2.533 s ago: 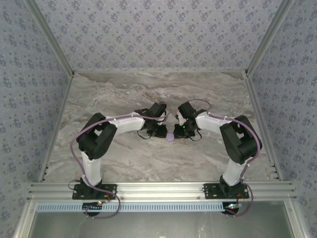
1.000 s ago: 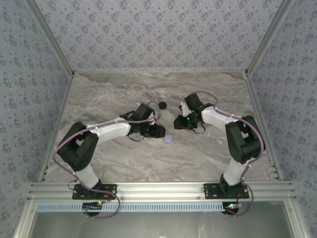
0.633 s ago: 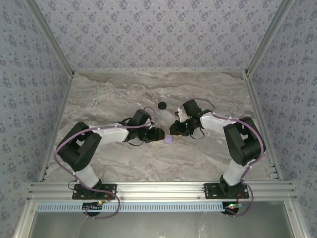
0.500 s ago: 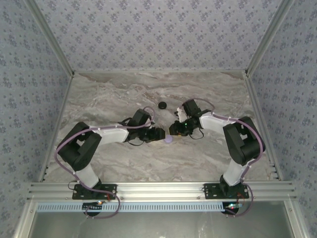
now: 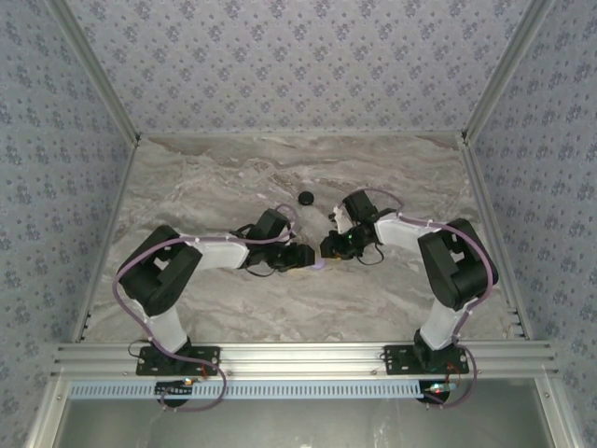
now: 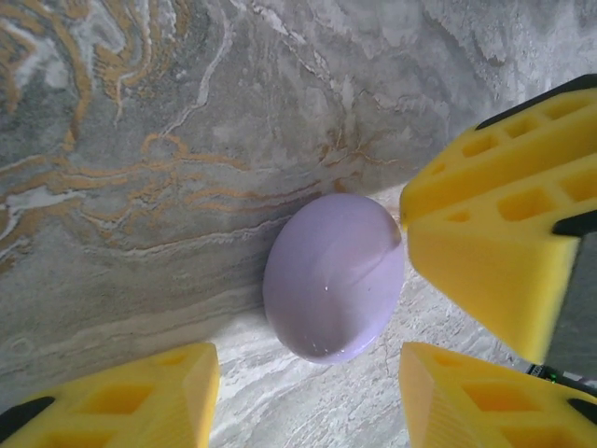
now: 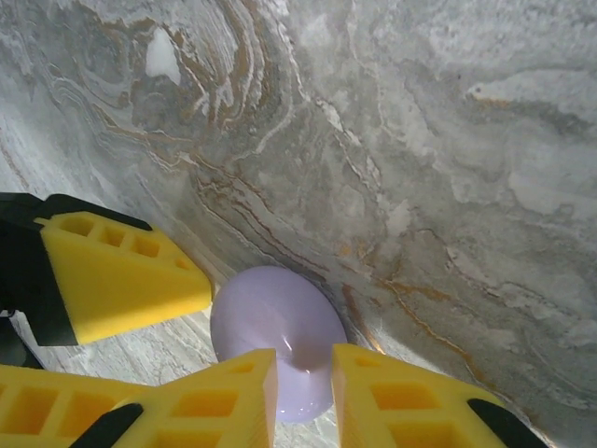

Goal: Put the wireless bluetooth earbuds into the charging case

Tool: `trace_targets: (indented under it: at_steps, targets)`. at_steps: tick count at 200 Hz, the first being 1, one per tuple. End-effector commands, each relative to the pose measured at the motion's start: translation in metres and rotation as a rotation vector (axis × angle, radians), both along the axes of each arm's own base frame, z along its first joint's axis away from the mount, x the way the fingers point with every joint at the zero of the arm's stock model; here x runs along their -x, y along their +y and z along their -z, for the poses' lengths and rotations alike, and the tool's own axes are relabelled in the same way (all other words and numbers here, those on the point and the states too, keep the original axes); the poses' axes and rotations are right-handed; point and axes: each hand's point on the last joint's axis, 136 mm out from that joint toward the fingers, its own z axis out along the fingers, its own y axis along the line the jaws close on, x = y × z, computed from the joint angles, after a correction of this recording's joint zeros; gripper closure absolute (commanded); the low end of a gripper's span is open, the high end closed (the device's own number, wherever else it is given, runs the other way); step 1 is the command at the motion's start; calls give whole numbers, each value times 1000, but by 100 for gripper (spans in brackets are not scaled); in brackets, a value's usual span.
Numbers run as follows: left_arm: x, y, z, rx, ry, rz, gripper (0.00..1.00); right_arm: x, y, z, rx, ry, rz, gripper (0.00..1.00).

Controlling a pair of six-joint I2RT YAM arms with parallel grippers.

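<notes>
Opening the round lavender plastic charging case at desk centre, seemingly: left gripper gaped empty, right gripper nearly closed at its rim, hold unclear; lid needed prying.

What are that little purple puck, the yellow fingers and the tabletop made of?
The charging case, your purple puck: likely smooth moulded plastic with a satin gloss, since it carries a small bright highlight. The yellow fingers: probably matte plastic, perhaps printed, with open ribbed pockets and no shine. The tabletop: it looks like grey marble with orange veins, but the pictures cannot tell real stone from a printed surface.
</notes>
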Motion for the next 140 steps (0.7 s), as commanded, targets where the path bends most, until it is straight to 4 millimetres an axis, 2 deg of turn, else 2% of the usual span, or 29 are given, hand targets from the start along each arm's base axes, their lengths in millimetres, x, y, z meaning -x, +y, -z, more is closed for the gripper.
trace_targets:
  at_steps: [1, 91, 140]
  targets:
    - [-4, -11, -2, 15, -4, 9, 47, 7, -2, 13, 18, 36, 7, 77]
    - [-6, -25, 0, 62, 23, 9, 53, 13, -2, 21, 1, 53, 30, 81]
    - [-9, -28, -5, 85, 16, -3, 66, 12, -1, 18, -19, 47, 40, 81]
